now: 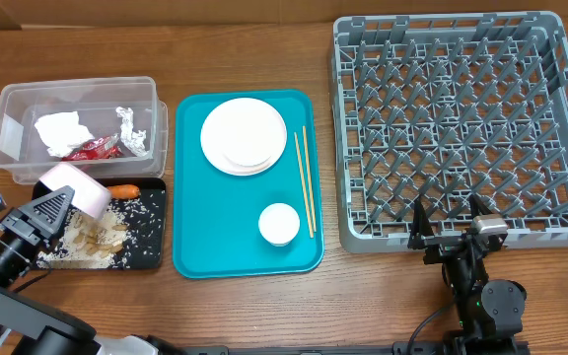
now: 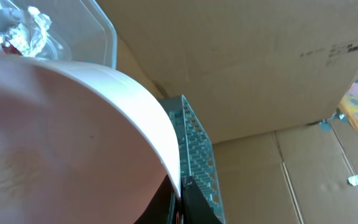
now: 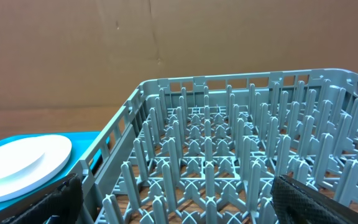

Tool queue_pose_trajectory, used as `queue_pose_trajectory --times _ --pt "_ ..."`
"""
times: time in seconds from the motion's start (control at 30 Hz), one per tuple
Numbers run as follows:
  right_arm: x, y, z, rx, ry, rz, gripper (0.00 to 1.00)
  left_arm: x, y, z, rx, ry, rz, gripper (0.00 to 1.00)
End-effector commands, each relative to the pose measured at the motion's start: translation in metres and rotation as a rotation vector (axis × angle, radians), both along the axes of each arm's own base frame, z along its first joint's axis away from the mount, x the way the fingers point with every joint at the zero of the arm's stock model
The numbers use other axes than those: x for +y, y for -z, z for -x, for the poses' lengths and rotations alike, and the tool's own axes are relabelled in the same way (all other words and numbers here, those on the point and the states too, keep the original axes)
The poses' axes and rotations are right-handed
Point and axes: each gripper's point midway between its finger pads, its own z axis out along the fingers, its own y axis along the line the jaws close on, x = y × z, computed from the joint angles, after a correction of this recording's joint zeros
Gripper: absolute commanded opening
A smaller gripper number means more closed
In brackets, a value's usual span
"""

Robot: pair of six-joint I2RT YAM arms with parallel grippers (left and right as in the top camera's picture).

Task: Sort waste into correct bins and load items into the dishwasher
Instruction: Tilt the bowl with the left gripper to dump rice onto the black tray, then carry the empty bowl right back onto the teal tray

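Lower left of the overhead view: left gripper (image 1: 59, 204) is pinched on a white bowl (image 1: 75, 187), tipped on its side over the black tray (image 1: 156, 258). In the left wrist view the bowl (image 2: 73, 124) fills the lower left of the frame; can't see the fingers there.

Black tray holds rice (image 1: 138, 209), beige scraps (image 1: 95, 235) & a carrot (image 1: 123, 190) near its top edge, just right of the bowl.

Upper left: clear tub (image 1: 77, 87) w/ tissue (image 1: 59, 131), red wrapper (image 1: 92, 149) & foil (image 1: 131, 133) inside. Touches the black tray's top edge, as far as I can tell.

Centre: teal tray (image 1: 195, 247) on the table (image 1: 264, 39). Stack of plates (image 1: 244, 135) at its top, cup (image 1: 279, 224) lower right, chopsticks (image 1: 306, 182) lying along its right side.

Right side: big grey rack (image 1: 461, 118), nothing loaded in it.

Bottom right: right gripper (image 1: 449, 219), fingers spread wide, holding nothing, at the rack's near edge. Right wrist view: dark fingertips (image 3: 322, 199) in both bottom corners, rack (image 3: 229, 155) ahead, plates (image 3: 17, 165) at lower left.
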Motion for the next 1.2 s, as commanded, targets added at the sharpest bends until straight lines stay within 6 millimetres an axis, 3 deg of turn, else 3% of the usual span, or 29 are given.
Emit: queue_pose_trajectory --times 0.0,0.37,0.8,1.17 --pt "-0.001 0.001 0.000 -0.006 0.005 0.002 1.00 0.001 -0.011 0.001 -0.033 -0.023 0.006 0.04" --pt "-0.001 0.001 0.000 -0.006 0.005 0.002 1.00 -0.001 -0.015 0.002 -0.046 -0.028 0.022 0.04" --pt "-0.001 0.001 0.000 -0.006 0.005 0.002 1.00 0.002 -0.008 0.000 -0.025 -0.017 -0.008 0.04" --pt "-0.001 0.001 0.000 -0.006 0.005 0.002 1.00 -0.009 -0.003 -0.005 0.046 0.044 -0.012 0.04"
